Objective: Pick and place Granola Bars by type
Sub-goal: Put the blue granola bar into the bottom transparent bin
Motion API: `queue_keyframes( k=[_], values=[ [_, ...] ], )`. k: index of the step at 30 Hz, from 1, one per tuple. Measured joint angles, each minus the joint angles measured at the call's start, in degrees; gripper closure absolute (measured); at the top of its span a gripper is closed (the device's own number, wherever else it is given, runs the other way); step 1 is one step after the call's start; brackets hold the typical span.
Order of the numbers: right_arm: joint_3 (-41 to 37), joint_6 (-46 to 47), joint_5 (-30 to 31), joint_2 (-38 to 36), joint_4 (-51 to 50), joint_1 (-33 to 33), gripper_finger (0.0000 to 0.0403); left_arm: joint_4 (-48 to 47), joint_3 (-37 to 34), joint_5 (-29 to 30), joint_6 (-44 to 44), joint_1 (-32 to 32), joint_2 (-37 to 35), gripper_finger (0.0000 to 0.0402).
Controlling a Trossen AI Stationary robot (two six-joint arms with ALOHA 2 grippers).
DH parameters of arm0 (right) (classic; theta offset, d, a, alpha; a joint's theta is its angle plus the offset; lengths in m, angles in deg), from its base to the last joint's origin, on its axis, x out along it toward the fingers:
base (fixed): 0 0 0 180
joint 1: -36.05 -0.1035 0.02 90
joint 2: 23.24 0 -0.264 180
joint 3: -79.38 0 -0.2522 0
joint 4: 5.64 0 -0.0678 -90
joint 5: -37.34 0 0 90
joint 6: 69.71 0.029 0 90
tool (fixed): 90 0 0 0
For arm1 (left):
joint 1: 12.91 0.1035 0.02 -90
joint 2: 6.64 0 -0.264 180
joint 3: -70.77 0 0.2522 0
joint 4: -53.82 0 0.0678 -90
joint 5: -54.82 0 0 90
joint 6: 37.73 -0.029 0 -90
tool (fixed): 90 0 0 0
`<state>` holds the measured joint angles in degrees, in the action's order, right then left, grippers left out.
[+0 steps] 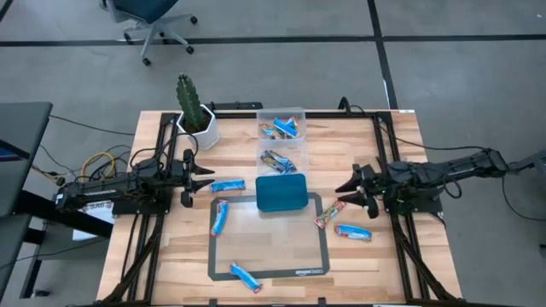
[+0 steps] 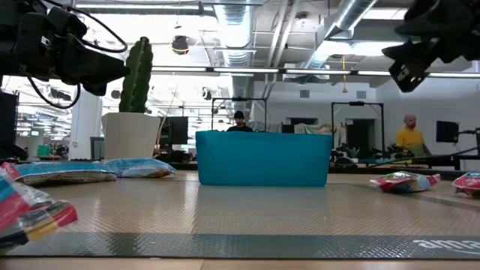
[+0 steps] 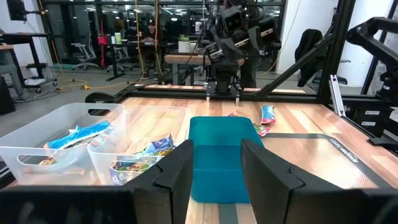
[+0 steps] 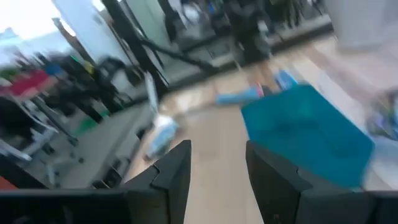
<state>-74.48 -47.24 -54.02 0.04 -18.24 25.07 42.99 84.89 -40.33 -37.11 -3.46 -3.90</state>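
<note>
Several wrapped granola bars lie flat on the table. One blue bar (image 1: 227,185) lies just ahead of my left gripper (image 1: 205,179). Two more blue bars (image 1: 220,217) (image 1: 245,276) rest on the grey-edged mat. A red multicoloured bar (image 1: 328,215) and another blue bar (image 1: 351,231) lie below my right gripper (image 1: 344,194). Both grippers hover open above the table, facing each other across the teal tray (image 1: 281,193). In the wrist views, the left gripper (image 3: 217,180) and the right gripper (image 4: 221,174) hold nothing between their fingers.
Two clear bins (image 1: 281,128) (image 1: 283,159) behind the teal tray hold bars. A potted cactus (image 1: 196,115) stands at the far left. Black frame rails run along both table sides. In the low view the tray (image 2: 262,159) stands mid-table, and people show in the room behind.
</note>
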Motion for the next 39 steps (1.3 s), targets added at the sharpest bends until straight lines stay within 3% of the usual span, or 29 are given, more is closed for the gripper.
queue_keyframes(
  k=[8, 16, 25, 33, 39],
  values=[
    [-7.13, -0.44, 0.11, -2.09, 13.15, -2.14, 0.0261, 0.0, 0.01, 0.01, 0.0, 0.0, -0.01, 0.0276],
    [-11.83, -0.46, 0.15, -2.13, 19.75, -2.06, 0.0262, 0.01, 0.0, 0.02, 0.0, -0.01, -0.01, 0.0276],
    [-11.93, -1.93, 0.0, -8.25, 16.59, -2.06, 0.0266, 0.01, 0.0, 0.0, 0.0, -0.01, 0.0, 0.0276],
    [-11.95, -1.94, 0.14, -20.43, -0.53, -2.06, 0.027, 0.01, 0.0, 0.01, 0.0, -0.02, -0.01, 0.0276],
    [-11.9, -3.46, 1.9, -22.98, -0.58, -1.32, 0.0269, 0.01, 0.01, 0.0, 0.0, -0.02, -0.02, 0.0276]
  ],
)
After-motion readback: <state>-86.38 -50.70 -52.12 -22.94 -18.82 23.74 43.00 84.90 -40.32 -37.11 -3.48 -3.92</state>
